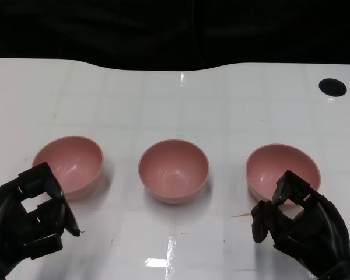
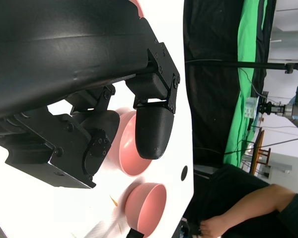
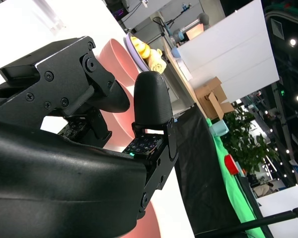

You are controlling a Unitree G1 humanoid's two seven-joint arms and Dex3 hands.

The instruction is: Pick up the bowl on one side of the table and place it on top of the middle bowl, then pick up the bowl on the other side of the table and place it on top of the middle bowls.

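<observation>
Three pink bowls sit in a row on the white table (image 1: pixel 175 105), well apart: left bowl (image 1: pixel 70 163), middle bowl (image 1: pixel 174 170), right bowl (image 1: pixel 283 170). None stacked. We see the left hand (image 1: pixel 26 219) just beside the left bowl's near rim, fingers curled but apart, holding nothing. Our right hand (image 1: pixel 300 224) sits at the right bowl's near edge, fingertips (image 1: pixel 286 189) overlapping its rim; it does not grip the bowl. A person's arm (image 2: pixel 248 208) shows in the left wrist view.
</observation>
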